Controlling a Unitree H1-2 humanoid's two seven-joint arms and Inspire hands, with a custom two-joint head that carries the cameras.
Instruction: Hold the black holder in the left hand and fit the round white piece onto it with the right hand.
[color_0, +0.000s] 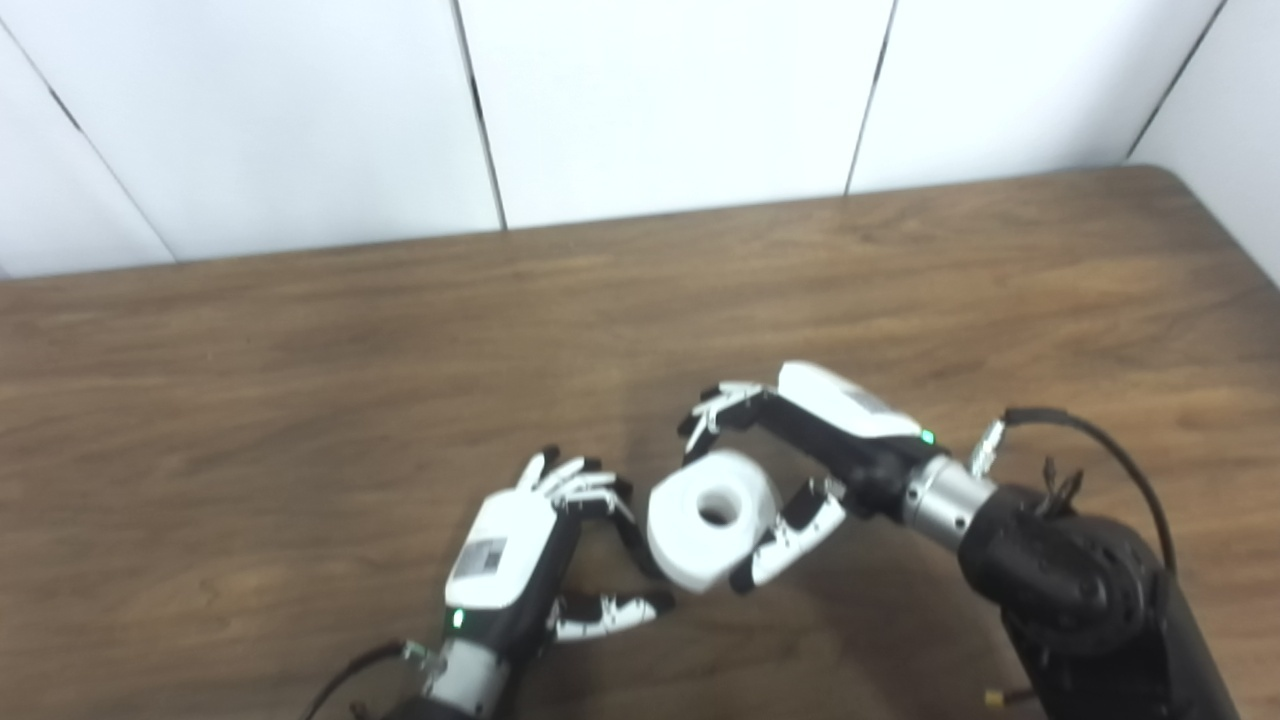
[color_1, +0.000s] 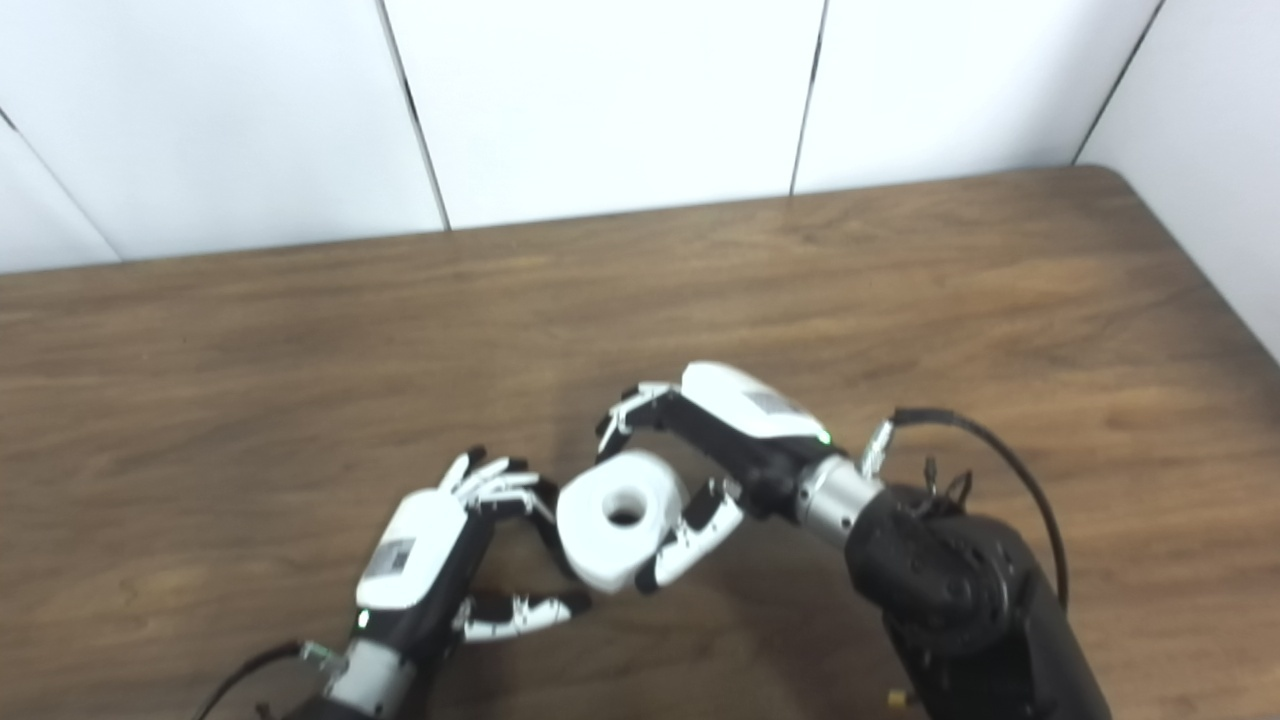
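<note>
The white roll is held at lower centre of the frame, clamped between fingers and thumb of the right hand. The left hand is part open and empty beside the roll, with no black holder in view. Misalignment of bore and holder may cause jamming or slippage.

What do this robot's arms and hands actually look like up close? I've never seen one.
Each hand, left hand and right hand, has a glossy white shell on the back, black palm parts, and white fingers with black tips and joints. A small green light glows near each wrist. A silver metal cuff joins hand to arm. The right forearm is bulky matte black, with a black cable looping over it.
</note>
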